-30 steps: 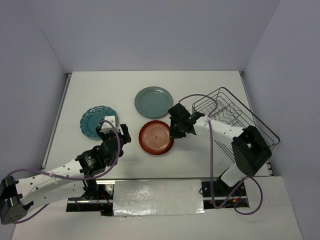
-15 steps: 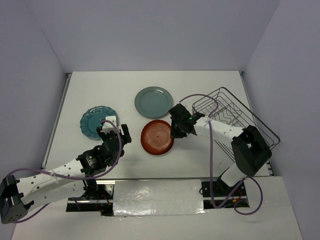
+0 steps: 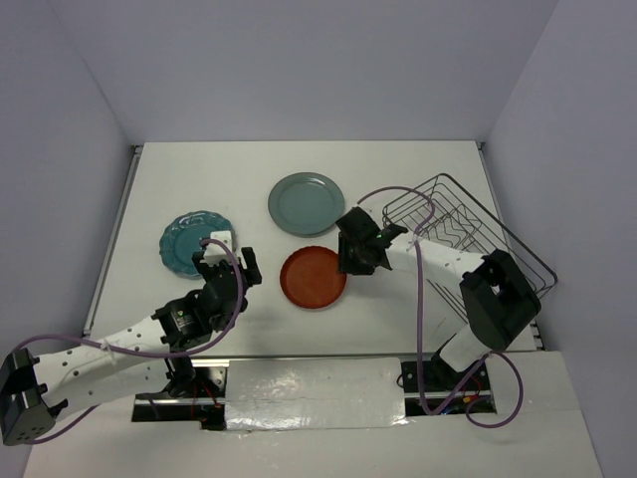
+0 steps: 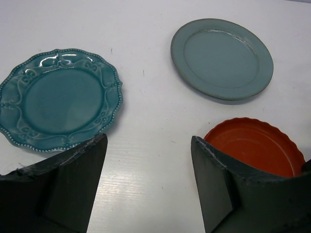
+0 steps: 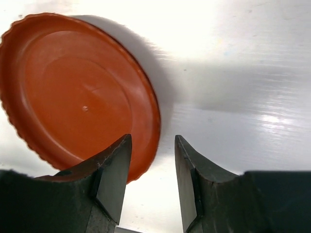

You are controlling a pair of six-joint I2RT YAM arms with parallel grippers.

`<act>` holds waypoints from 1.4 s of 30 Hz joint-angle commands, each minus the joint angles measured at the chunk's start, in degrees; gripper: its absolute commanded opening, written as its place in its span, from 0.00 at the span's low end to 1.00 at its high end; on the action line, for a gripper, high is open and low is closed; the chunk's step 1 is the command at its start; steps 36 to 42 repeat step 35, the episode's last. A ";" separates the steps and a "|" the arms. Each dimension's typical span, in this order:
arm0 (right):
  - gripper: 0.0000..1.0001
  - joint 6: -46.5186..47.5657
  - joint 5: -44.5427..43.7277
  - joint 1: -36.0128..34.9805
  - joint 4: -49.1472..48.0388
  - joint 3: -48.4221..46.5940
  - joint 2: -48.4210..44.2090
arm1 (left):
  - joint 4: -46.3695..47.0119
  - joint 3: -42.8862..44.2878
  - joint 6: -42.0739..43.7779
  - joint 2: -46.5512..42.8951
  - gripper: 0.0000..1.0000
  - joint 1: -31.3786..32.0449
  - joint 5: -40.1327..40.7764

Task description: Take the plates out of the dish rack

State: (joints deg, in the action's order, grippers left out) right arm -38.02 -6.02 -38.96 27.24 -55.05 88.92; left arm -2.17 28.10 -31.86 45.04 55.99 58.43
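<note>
The right gripper (image 3: 350,265) (image 5: 153,141) stands with its fingers spread and nothing pinched between them. The scalloped rim of the red-orange plate (image 3: 314,278) (image 5: 73,92) lies just beside and partly under one finger. A second ago this plate sat a touch farther from the arm bases, with an inner ring showing on its face. Now it lies a little nearer, flat and plain, and the gripper has shifted only slightly at its right rim. The left gripper (image 3: 225,265) (image 4: 148,141) is unchanged, fingers wide apart, empty, well above the table (image 3: 179,179). The teal plate (image 3: 196,243) (image 4: 58,99) is just beyond it to the left and the red-orange plate to its right. The grey-green plate (image 3: 306,203) (image 4: 222,58) lies farther back, near the table's middle. All three plates rest face up and apart from one another. The dish rack (image 3: 468,234) sits at the right edge, its long axis running diagonally from far left to near right, and a purple cable (image 3: 423,299) arches across its far left corner. The table is white and matte, glossy under the right wrist camera, and pale lilac-grey walls (image 3: 299,70) enclose it on three sides.
</note>
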 commanded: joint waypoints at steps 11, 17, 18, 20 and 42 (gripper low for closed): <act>0.89 4.26 -4.80 -1.29 -1.48 2.66 -22.78 | 8.94 -0.50 4.07 0.41 0.95 0.18 -6.65; 1.00 10.32 -6.11 -1.38 -3.60 6.00 -41.18 | 7.01 1.78 2.86 -3.46 0.99 0.44 -18.78; 1.00 11.20 -6.28 -1.38 -3.34 6.26 -45.81 | 6.92 2.92 2.24 -4.86 0.99 0.44 -20.10; 1.00 13.83 -7.51 -1.38 -2.64 6.88 -52.14 | 8.31 4.67 2.15 -6.88 0.99 0.61 -26.31; 1.00 16.05 -5.67 -1.38 -3.95 13.12 -68.44 | 8.15 13.83 3.64 -9.35 0.99 0.70 -37.34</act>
